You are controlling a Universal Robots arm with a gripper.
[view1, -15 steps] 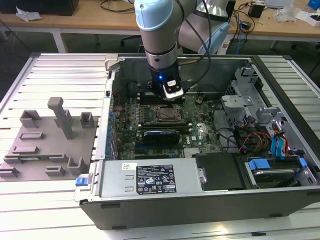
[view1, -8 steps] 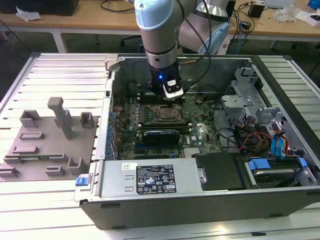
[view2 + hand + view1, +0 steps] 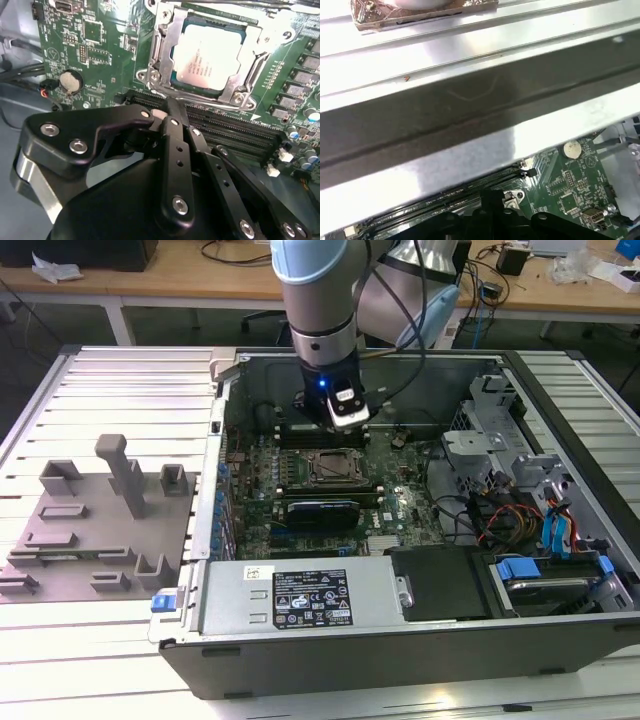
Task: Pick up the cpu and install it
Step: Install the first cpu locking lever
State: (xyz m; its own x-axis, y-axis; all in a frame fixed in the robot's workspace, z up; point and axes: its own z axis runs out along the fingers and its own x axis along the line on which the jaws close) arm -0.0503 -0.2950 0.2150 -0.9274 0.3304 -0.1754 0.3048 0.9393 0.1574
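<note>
Inside an open computer case point(image 3: 560, 640), the closed, empty pincer point(image 3: 172, 107) hovers beside the socketed cpu point(image 3: 207, 57).

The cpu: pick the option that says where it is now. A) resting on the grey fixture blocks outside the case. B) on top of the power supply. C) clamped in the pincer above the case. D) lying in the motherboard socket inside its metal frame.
D: in the second wrist view the cpu lies flat in the socket frame on the motherboard, beyond the pincer.

silvery cpu point(image 3: 211, 62), flat in motherboard socket
</note>
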